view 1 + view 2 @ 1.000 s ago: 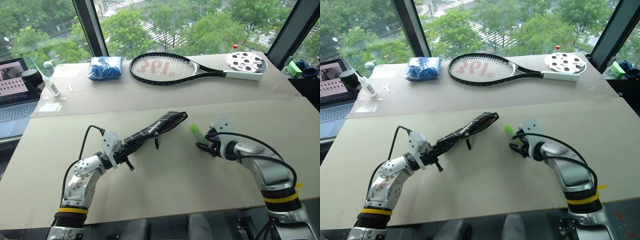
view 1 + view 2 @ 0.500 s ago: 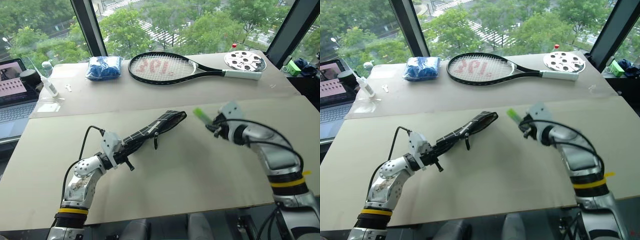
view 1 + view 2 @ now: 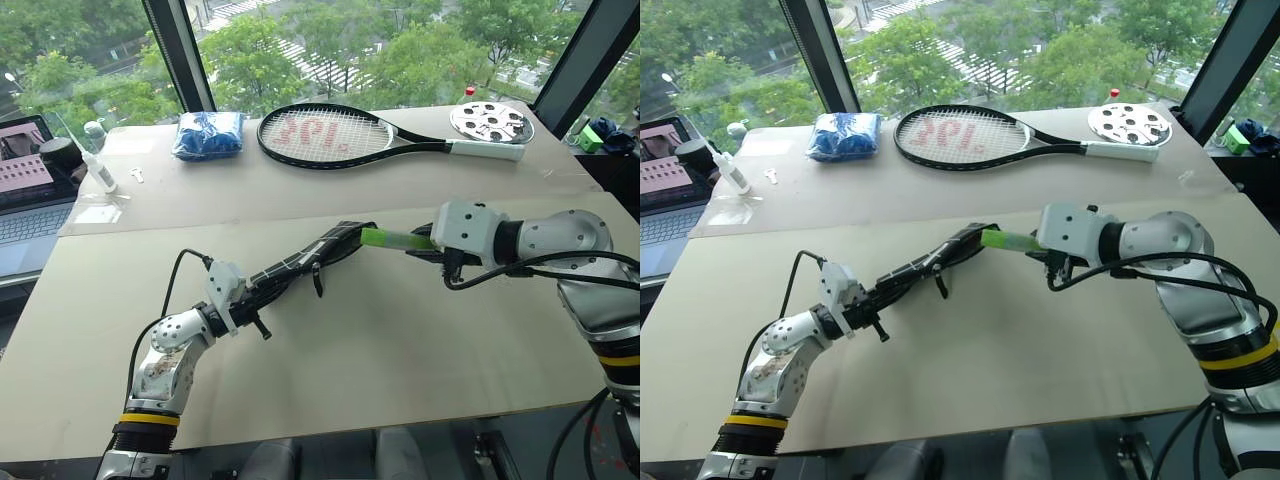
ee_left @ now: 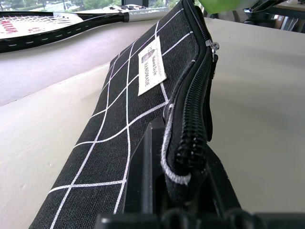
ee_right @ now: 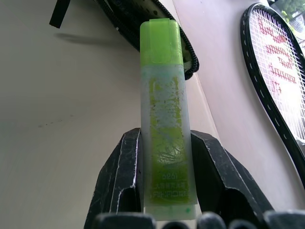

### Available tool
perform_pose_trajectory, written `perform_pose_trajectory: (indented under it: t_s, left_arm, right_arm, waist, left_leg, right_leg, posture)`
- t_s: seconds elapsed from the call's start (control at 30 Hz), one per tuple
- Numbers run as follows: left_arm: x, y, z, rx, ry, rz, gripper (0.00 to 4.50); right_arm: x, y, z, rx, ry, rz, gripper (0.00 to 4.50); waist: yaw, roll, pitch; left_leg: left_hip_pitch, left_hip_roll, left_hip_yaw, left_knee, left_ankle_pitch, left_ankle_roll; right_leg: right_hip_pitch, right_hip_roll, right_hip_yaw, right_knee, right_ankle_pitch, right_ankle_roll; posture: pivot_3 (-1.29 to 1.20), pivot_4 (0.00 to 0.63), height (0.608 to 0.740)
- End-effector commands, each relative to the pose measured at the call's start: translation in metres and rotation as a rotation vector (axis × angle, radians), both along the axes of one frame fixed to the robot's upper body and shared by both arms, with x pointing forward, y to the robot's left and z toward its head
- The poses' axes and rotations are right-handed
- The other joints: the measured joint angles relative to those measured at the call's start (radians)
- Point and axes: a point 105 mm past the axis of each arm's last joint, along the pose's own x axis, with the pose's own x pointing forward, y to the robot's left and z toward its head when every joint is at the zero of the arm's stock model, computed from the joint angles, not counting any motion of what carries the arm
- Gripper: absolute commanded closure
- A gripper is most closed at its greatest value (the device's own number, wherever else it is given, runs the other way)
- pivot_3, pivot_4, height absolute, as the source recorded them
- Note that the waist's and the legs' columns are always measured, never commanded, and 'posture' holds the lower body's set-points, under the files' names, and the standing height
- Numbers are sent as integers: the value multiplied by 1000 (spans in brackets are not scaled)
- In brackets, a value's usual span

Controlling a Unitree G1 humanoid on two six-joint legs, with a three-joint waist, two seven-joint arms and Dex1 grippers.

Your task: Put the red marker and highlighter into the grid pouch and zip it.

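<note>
My left gripper (image 3: pixel 248 300) is shut on the near end of the grid pouch (image 3: pixel 300 262), black with white lines and a small white label (image 4: pixel 151 67). It holds the pouch off the table, slanting away to the right. The pouch's zipper edge (image 4: pixel 190 119) runs along the side facing the right arm. My right gripper (image 3: pixel 432 247) is shut on the highlighter (image 3: pixel 385 239), a light-green stubby pen (image 5: pixel 162 95) lying almost level. Its cap end sits right at the pouch's far end (image 3: pixel 350 233); whether it has entered I cannot tell. The red marker is out of view.
A tennis racket (image 3: pixel 330 135), a blue bag (image 3: pixel 210 135) and a white perforated disc (image 3: pixel 490 122) lie on the far table section. At the left edge are a laptop (image 3: pixel 25 190) and a small bottle (image 3: pixel 98 160). Bare tabletop (image 3: pixel 400 340) stretches below both arms.
My right gripper rose, rolled and turned to point left, bringing the highlighter from upright near the table to level at the pouch's far end. The left gripper and pouch stayed put.
</note>
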Motion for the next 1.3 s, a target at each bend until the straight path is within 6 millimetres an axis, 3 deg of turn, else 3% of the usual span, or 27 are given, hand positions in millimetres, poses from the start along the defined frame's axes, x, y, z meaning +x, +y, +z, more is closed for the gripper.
perform_pose_trajectory:
  t_s: [0.03, 0.27, 0.4, 0.57, 0.63, 0.83, 0.97, 1.13, 1.2, 1.3]
  left_arm:
    - [-1, -2, 6, -9, -30, -7, 4500]
    - [0, -1, 6, 2, -34, -12, 4500]
    - [1, -2, 7, 8, -35, -23, 4500]
    - [3, -3, 7, 9, -37, -27, 4500]
    - [3, -4, 7, 9, -38, -31, 4500]
    - [4, -6, 7, 8, -40, -36, 4500]
    - [4, -5, 8, 8, -42, -30, 4500]
    - [3, -4, 8, 8, -43, -25, 4500]
    - [3, -3, 8, 8, -43, -22, 4500]
    - [3, -2, 8, 9, -44, -18, 4500]
  right_arm:
    - [2, 13, 8, -23, -66, 40, 3475]
    - [12, 25, 0, -123, -111, 76, 3475]
    - [10, 37, -16, -292, -155, 198, 3475]
    - [12, 49, -24, -377, -210, 280, 3475]
    - [11, 63, -30, -408, -242, 344, 3475]
    - [19, 108, -38, -372, -308, 425, 3475]
    - [22, 126, -41, -285, -279, 415, 3475]
    - [23, 132, -45, -243, -262, 419, 3475]
    - [19, 129, -46, -210, -207, 421, 2473]
    - [30, 118, -33, -142, -190, 322, 1564]
  waist:
    - [0, 0, 0]
    - [0, 0, 0]
    - [0, 0, 0]
    - [-2, 0, 0]
    - [-3, 0, 0]
    - [-11, 0, 0]
    - [-4, 0, 0]
    - [-9, 0, 0]
    - [-10, 0, 0]
    - [-10, 0, 0]
  left_leg:
    - [0, 0, 0, 0, 0, 0]
    - [0, 0, 0, 0, 0, 0]
    - [0, 0, 0, 0, 0, 0]
    - [0, 0, 0, 0, 0, 0]
    - [0, 0, 0, 0, 0, 0]
    - [0, 0, 0, 0, 0, -1]
    - [0, 0, 0, 0, 0, -1]
    - [0, 0, 0, 0, 0, -1]
    - [0, 0, 0, 0, 0, -1]
    - [0, 0, 0, 0, 0, -1]
  right_leg:
    - [0, 0, 0, 0, 0, 0]
    - [0, 0, 0, 0, 0, 0]
    - [-1, 0, 0, 0, 0, 0]
    - [-1, 0, 0, 0, 0, 0]
    - [-1, 0, 0, 0, 0, 0]
    - [-2, 0, 0, 1, 0, 0]
    - [-2, 0, 0, 1, 0, 0]
    - [-3, 0, 0, 2, 0, -1]
    - [-3, 0, 0, 2, 0, -1]
    - [-3, 0, 0, 2, 0, -1]
  posture:
    - [0, 150, 740]
    - [0, 150, 740]
    - [0, 150, 740]
    - [0, 150, 740]
    - [0, 150, 740]
    - [0, 150, 740]
    - [0, 150, 740]
    - [0, 150, 740]
    - [0, 150, 740]
    - [0, 150, 740]
